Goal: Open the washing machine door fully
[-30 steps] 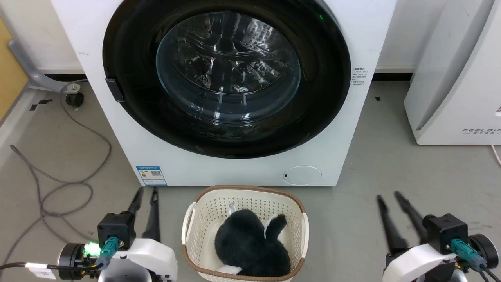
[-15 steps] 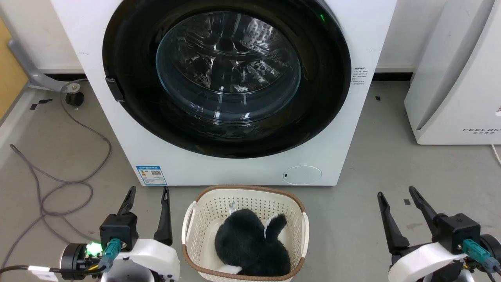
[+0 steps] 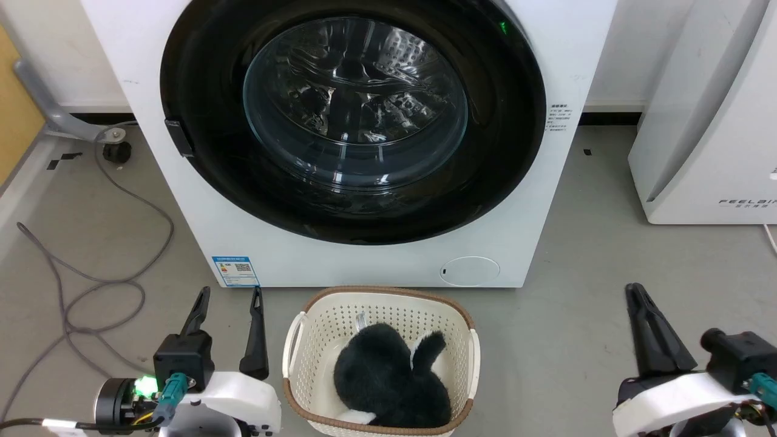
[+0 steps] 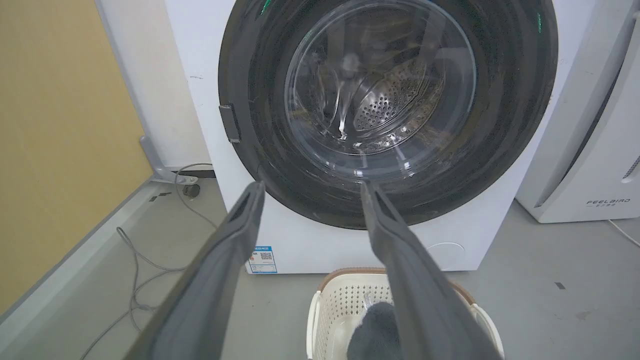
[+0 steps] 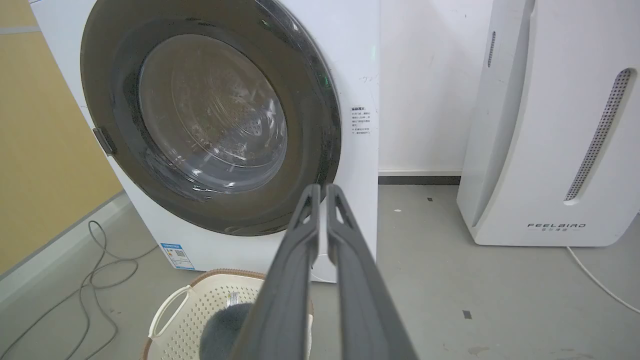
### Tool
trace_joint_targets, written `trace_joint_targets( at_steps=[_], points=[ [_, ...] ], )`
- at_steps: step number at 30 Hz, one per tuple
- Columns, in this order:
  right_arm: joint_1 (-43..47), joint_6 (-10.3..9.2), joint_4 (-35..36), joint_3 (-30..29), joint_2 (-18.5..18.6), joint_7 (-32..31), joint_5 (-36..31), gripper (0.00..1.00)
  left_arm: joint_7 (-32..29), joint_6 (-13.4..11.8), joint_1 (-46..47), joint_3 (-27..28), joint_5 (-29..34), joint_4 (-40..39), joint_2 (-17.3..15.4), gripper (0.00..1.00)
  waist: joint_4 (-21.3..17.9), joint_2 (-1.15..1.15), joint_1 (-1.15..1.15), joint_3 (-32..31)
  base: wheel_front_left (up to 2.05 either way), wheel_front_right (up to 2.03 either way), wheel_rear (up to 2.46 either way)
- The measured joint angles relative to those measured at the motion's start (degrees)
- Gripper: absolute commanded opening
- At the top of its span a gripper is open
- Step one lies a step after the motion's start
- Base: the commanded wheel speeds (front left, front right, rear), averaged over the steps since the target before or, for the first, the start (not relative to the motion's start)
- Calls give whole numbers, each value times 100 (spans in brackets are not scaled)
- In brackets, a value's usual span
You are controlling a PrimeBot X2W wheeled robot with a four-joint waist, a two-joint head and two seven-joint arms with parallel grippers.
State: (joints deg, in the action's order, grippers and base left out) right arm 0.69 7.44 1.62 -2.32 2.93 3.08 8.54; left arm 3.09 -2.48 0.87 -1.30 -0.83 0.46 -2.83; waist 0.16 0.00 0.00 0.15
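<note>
**Two claws low before a closed door**

The washing machine [image 3: 364, 264] stands on the grey floor [image 3: 576, 243]. The washing machine door [image 3: 200, 73] lies flush against its front, closed. The glass bowl [image 3: 355, 103] at the door's centre shows the steel drum [image 4: 385, 100] behind it. The left claw [image 3: 230, 292] hovers at the lower left, released. Its two dark fingers are spread apart, point toward the machine's lower front and touch nothing. The right claw [image 3: 635, 289] sits at the lower right, clenched on nothing. Its fingers are drawn nearly together, well apart from the door. Between the claws a cream basket [image 3: 315, 315] rests on the floor just in front of the machine, with a dark furry bundle [image 3: 388, 376] inside. A white appliance [image 3: 710, 121] stands to the right, and a grey cable [image 3: 109, 282] loops on the left.
</note>
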Motion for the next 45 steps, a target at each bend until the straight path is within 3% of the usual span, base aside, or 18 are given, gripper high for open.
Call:
trace_joint_targets(
  at_steps=[10, 27, 45],
  points=[
    [-1, 0, -9, 14, 0, 114, 1215, 0, 109, -99, 0, -45, -88, 8, 1, 100, 4, 0, 0, 0, 0, 0, 0],
    [-1, 0, -97, 166, 0, 310, 3944, 0, 311, -244, 0, -146, -153, 38, 1, 100, 27, 0, 0, 8, 0, 0, 0],
    [-741, -1, -842, -537, 0, -203, 5831, 0, 520, -348, 53, -243, -218, 55, 1, 100, 145, 0, 0, 260, 0, 0, 0]
  ],
)
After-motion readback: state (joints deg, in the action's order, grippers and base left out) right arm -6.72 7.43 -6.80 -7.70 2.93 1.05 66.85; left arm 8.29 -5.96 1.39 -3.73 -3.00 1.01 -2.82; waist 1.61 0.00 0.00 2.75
